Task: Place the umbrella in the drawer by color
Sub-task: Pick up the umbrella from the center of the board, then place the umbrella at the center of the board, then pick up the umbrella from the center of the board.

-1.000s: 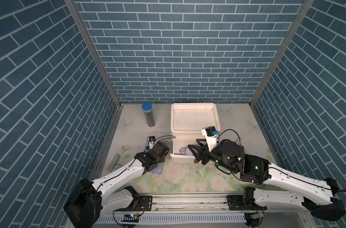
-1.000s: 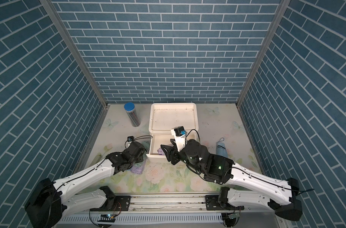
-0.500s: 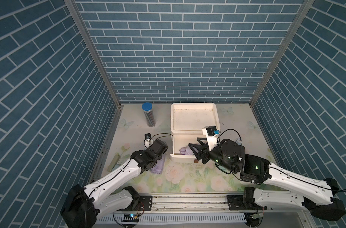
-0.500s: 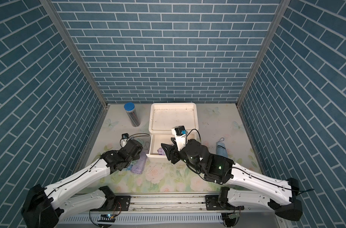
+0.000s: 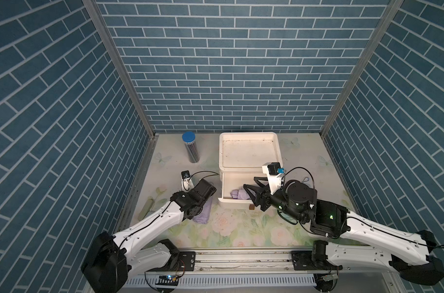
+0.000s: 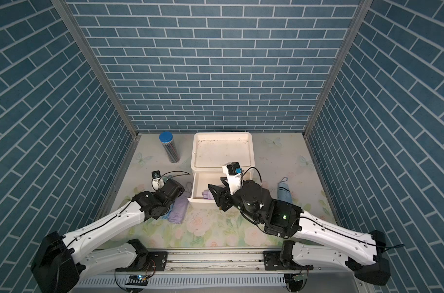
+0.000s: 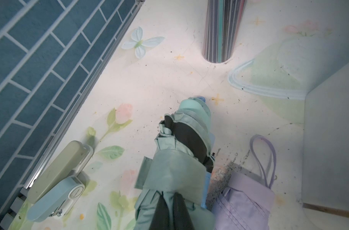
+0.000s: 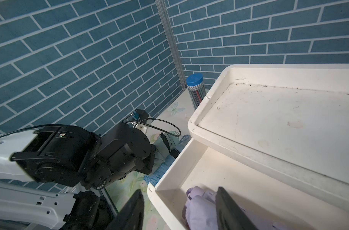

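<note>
Two risks. Left tool (image 8: pixel 152 159) clamped shut on mint umbrella (image 7: pixel 175 165); canopy folds loose, so may slip or sag on lift. Loose lilac umbrella (image 7: pixel 247 201) just beside, at its 3 o'clock; could drag along. Open drawer (image 5: pixel 234 205), 2 o'clock of left tool, holds stowed lilac umbrella (image 5: pixel 240 195); mint dropped there means colour mismatch. Right tool (image 8: pixel 179 190): jaws apart, gripping nothing, poised over drawer front; collision likely if left arm swings in. Blue umbrella (image 6: pixel 284 194) on table (image 5: pixel 241 228), 3 o'clock of drawer.
</note>
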Robot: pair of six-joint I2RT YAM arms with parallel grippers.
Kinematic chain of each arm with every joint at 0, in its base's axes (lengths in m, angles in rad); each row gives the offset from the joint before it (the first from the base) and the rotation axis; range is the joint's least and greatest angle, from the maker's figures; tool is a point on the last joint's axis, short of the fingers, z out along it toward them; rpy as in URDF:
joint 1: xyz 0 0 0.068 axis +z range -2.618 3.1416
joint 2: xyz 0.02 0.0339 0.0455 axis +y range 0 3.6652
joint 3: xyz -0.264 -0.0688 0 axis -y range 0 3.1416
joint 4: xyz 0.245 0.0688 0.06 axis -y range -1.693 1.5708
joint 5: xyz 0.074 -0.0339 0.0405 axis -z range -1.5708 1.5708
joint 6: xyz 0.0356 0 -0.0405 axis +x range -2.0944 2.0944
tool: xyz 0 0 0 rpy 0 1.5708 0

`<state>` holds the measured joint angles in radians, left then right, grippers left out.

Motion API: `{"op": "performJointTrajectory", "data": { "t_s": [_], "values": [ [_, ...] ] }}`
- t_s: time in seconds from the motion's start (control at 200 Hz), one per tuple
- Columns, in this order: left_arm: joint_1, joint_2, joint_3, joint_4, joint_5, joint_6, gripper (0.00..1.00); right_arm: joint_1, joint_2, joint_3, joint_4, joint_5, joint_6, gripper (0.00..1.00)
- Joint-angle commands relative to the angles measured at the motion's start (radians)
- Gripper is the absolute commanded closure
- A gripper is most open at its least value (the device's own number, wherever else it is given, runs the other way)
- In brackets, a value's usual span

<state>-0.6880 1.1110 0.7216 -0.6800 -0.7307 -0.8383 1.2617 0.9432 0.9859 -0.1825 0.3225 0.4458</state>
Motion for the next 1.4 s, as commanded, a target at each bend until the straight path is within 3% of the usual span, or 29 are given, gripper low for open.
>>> {"op": "performJointTrajectory", "data": {
  "t_s": [0.0,0.185,0.42,0.535,0.655,0.86,1.03,1.185,1.395],
  "values": [
    [0.023,-0.023,0.047,-0.006,-0.111,0.004,1.0,0.004,-0.007,-0.002,0.007,0.011,0.01,0.42],
    [0.08,-0.025,0.017,-0.009,-0.163,0.002,1.0,0.004,0.002,-0.007,0.018,0.003,0.011,0.42],
    [0.099,0.031,-0.029,0.013,-0.116,-0.05,1.0,0.005,0.032,0.013,0.01,-0.01,0.004,0.41],
    [0.099,0.021,-0.05,0.044,-0.053,-0.052,0.49,0.005,0.029,0.016,0.003,0.001,0.003,0.4],
    [0.091,-0.038,-0.041,0.054,-0.003,-0.03,0.37,0.005,0.022,0.018,-0.002,0.011,0.002,0.39],
    [-0.003,-0.156,-0.024,0.054,0.077,-0.016,0.36,0.005,0.022,0.026,-0.012,0.043,-0.009,0.37],
    [-0.108,-0.228,-0.176,0.23,0.249,-0.047,0.37,0.004,0.025,0.028,-0.02,0.096,0.0,0.36],
    [-0.116,-0.176,-0.268,0.301,0.334,-0.099,0.36,0.002,0.022,0.029,-0.03,0.129,0.014,0.35],
    [-0.119,-0.067,-0.26,0.345,0.388,-0.028,0.37,0.003,0.018,0.019,-0.034,0.144,0.028,0.35]
  ]
}}
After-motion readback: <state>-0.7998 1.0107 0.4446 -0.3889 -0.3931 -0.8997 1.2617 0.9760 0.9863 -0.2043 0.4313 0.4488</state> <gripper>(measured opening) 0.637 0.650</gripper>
